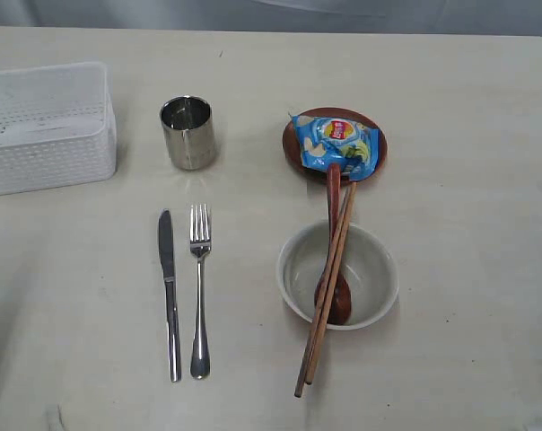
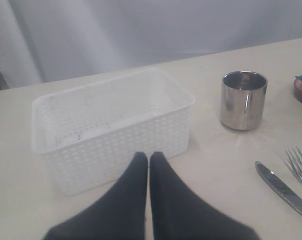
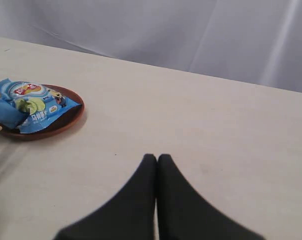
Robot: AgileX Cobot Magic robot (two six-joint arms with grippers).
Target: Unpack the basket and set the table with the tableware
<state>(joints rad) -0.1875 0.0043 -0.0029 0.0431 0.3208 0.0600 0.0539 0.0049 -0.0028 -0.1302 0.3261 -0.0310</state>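
The basket (image 1: 47, 148) sits far left on the table (image 1: 459, 269) and looks empty; it is probably light, stiff plastic, best gripped by its rim. The steel cup (image 1: 188, 133) stands to its right, with the knife (image 1: 169, 287) and fork (image 1: 199, 287) nearer, likely slick and best pinched mid-handle. Further right, the bowl (image 1: 371, 269) holds the wooden spoon (image 1: 333, 193), and the chopsticks (image 1: 311, 359) lie across its rim. Beyond it the plate (image 3: 66, 122) carries a chip bag (image 1: 336, 144). The left gripper (image 2: 149, 157) and right gripper (image 3: 157, 159) hover with fingers pressed together, holding nothing.
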